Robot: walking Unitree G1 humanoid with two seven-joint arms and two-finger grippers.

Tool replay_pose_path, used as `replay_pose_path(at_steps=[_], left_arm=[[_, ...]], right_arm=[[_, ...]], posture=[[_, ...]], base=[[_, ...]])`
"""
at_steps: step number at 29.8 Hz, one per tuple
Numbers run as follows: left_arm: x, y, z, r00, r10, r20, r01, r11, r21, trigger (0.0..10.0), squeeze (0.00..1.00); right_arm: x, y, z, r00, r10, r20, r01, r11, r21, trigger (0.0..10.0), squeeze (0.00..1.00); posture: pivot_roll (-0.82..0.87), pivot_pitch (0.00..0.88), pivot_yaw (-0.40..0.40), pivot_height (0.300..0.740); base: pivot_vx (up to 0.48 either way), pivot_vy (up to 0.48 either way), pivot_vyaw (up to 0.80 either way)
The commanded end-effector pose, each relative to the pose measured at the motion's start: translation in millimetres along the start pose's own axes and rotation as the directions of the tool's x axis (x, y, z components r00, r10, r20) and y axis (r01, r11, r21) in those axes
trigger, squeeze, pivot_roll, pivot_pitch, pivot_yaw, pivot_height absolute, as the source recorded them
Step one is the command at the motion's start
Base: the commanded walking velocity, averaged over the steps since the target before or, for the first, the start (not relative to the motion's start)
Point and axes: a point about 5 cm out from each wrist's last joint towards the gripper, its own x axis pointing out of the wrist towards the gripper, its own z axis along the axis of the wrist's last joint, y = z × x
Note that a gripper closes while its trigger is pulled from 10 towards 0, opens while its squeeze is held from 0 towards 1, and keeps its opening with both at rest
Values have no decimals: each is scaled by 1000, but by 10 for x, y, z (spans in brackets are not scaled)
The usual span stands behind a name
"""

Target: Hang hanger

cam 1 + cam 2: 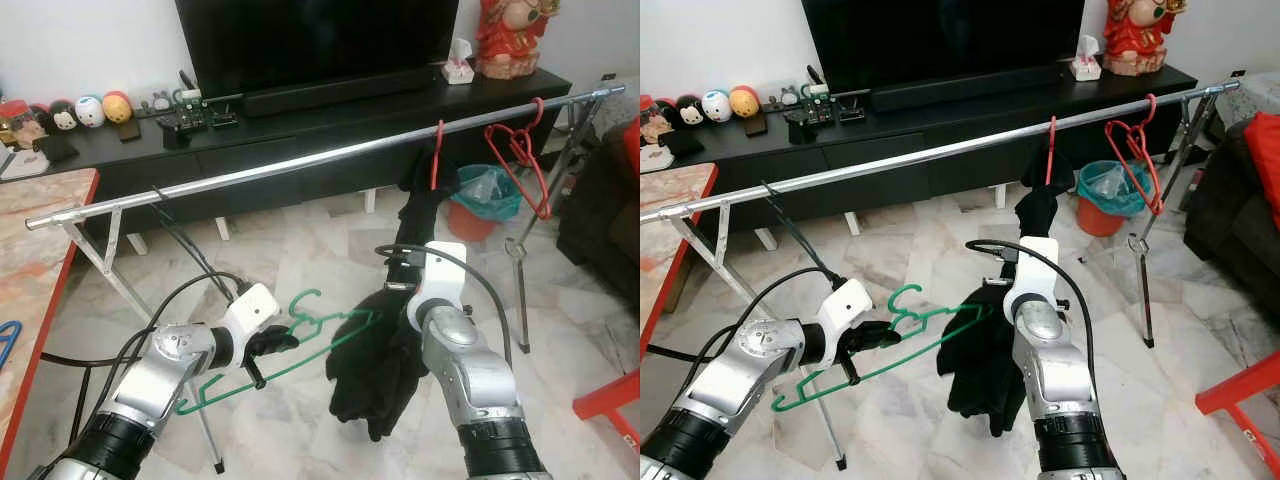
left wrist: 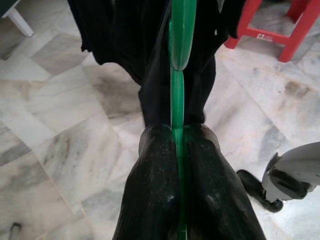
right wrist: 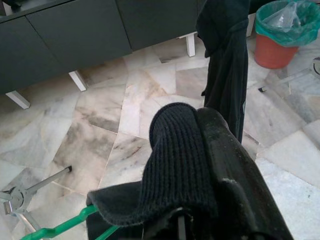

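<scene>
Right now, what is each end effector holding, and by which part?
The left end effector pinches the green hanger on its thin bar below the hook. The right end effector grips the black garment by a knitted fold.

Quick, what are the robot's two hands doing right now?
Left gripper: shut on the green hanger.
Right gripper: shut on the black garment.
</scene>
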Motion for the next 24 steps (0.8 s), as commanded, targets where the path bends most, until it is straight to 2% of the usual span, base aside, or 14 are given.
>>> replay_pose_path(at_steps=[1,3,4,5,7,9,17,21,24], left_arm=[[-29,13,44,1000,-2,21,2,1000,14,10000,0],[-44,-65,59,996,-73,43,73,997,0,10000,0],[-44,-65,59,996,-73,43,73,997,0,10000,0],[-63,-134,78,988,-137,66,139,990,-13,10000,0],[-73,-163,85,983,-166,76,168,986,-18,10000,0],[-118,-225,92,968,-234,88,237,971,-27,10000,0],[-166,-168,145,967,-226,114,231,972,-34,10000,0],[-134,-121,88,983,-171,66,173,985,-22,10000,0],[-137,-123,36,984,-175,32,175,984,-16,10000,0]], right_arm=[[-30,54,63,999,22,24,-22,1000,-1,10000,0],[-33,61,44,1000,26,17,-26,1000,-4,10000,0],[-33,61,44,1000,26,17,-26,1000,-4,10000,0],[-35,68,34,999,31,11,-31,1000,-6,10000,0],[-35,68,29,999,31,10,-31,1000,-6,10000,0],[-26,43,11,1000,19,4,-19,1000,-11,10000,0],[-23,74,39,1000,30,7,-30,1000,-8,10000,0],[-39,130,95,998,50,23,-50,999,-4,10000,0],[-43,127,98,998,52,24,-52,999,-5,10000,0]], posture=[[11,0,51,740],[13,1,51,740],[13,1,51,740],[13,2,52,740],[13,2,52,740],[16,5,53,740],[19,9,53,740],[14,13,53,740],[13,15,53,740]], base=[[0,0,0],[0,0,0],[0,0,0],[0,0,0],[0,0,0],[0,0,0],[0,0,0],[0,0,0],[0,0,0]])
